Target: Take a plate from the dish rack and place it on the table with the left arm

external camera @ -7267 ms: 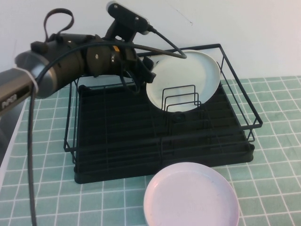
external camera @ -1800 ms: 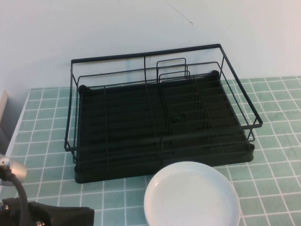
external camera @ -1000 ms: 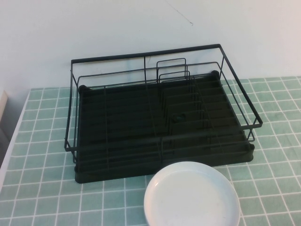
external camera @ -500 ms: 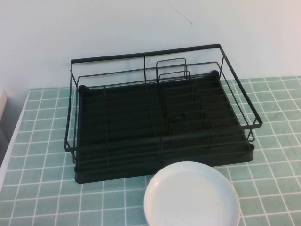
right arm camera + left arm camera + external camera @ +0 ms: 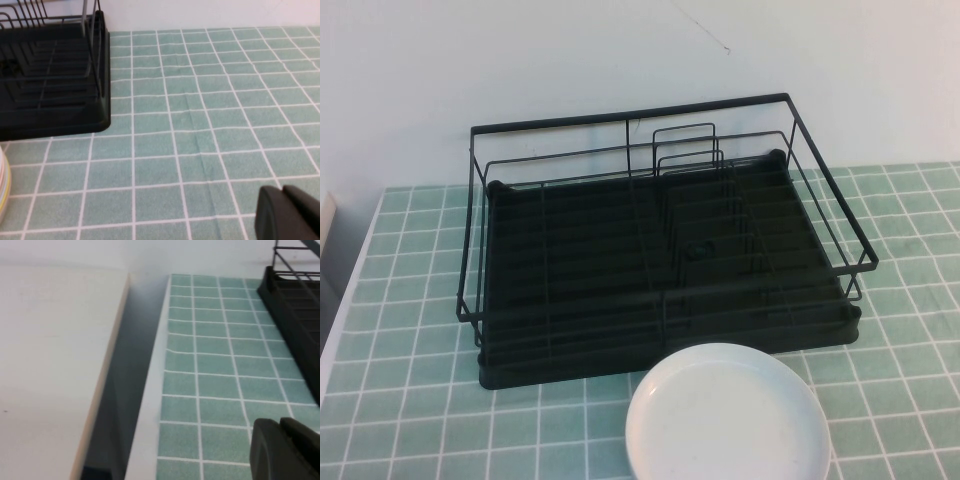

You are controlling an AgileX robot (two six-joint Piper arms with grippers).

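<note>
Stacked plates flat on bench, dish rack empty; we judge task complete. Left gripper, right gripper parked over bench; jaws shut.

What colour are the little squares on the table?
Pale green, with white lines between them. The table shows them best in the right wrist view.

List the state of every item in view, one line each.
plates: stacked flat on the table, in front of the dish rack.
dish rack: upright, no plates in it.
table: bears the rack and plates.
left gripper: over the table's left edge, holding nothing.
right gripper: above bare tiles right of the rack.
</note>
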